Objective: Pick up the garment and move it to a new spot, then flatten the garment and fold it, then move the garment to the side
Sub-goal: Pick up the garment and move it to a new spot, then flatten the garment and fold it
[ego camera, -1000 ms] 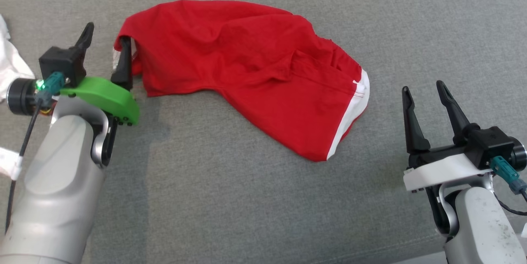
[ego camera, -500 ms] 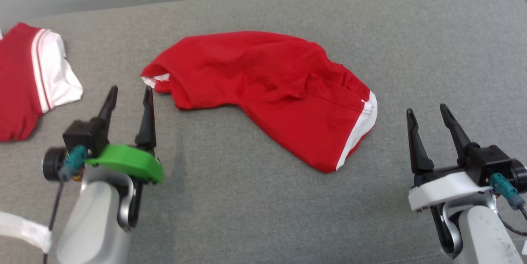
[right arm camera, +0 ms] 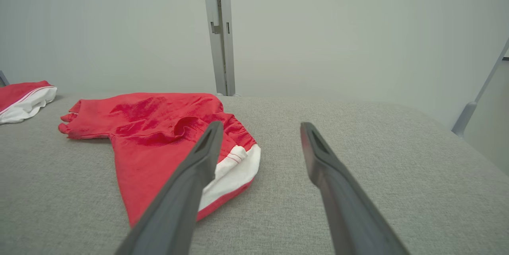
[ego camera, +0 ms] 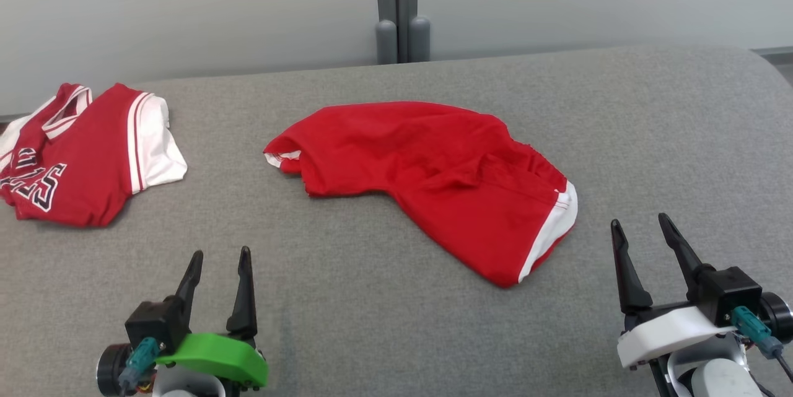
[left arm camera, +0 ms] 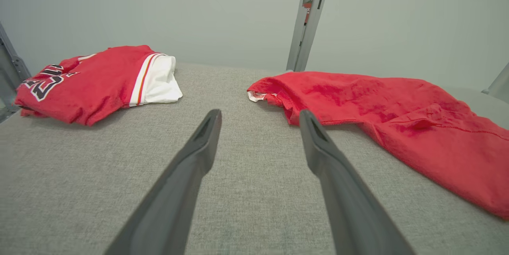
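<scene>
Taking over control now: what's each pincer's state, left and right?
Left pincer: open, holding nothing, clear of the red garment.
Right pincer: open, holding nothing.

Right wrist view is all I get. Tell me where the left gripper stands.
Observer: The left gripper is open over bare cushion, on the near side of the shorts' left end, not touching them.
Operator: Describe the red and white thing at my left edge.
Observer: It is a jersey with dark lettering on its front, lying apart from the shorts.
Operator: Check the shorts' left end.
Observer: A white patch peeks out at that end.
</scene>
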